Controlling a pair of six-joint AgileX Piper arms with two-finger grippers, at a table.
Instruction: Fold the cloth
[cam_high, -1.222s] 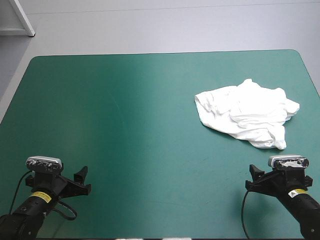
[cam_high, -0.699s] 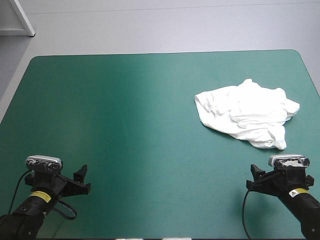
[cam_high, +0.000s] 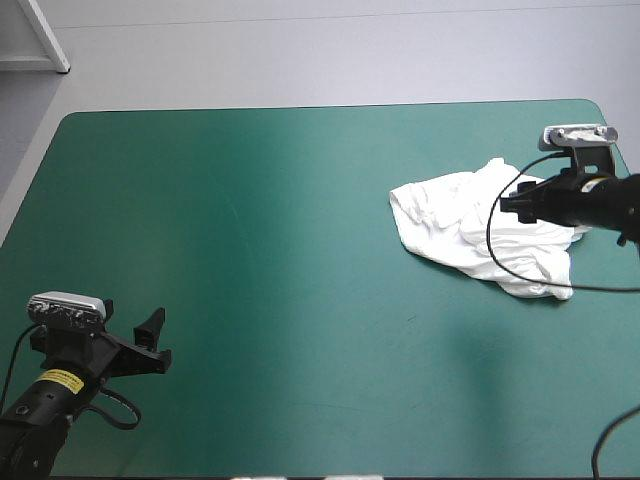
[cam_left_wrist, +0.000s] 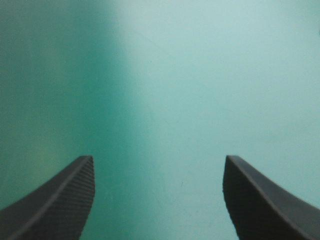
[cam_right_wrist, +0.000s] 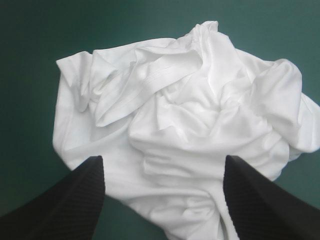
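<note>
High view: the crumpled T-shirt (cam_high: 452, 228) lies heaped near the right edge of the teal-green cover (cam_high: 300, 200), my right gripper (cam_high: 508, 204) over it with jaws apart, my left gripper (cam_high: 157, 341) likewise spread above bare cover at the near-left corner.

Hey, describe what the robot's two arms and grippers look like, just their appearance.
The left arm and right arm are black. The left gripper and right gripper each have two broad black fingers shaped like curved fins, finely ribbed. A yellow label sits on the left arm.
</note>
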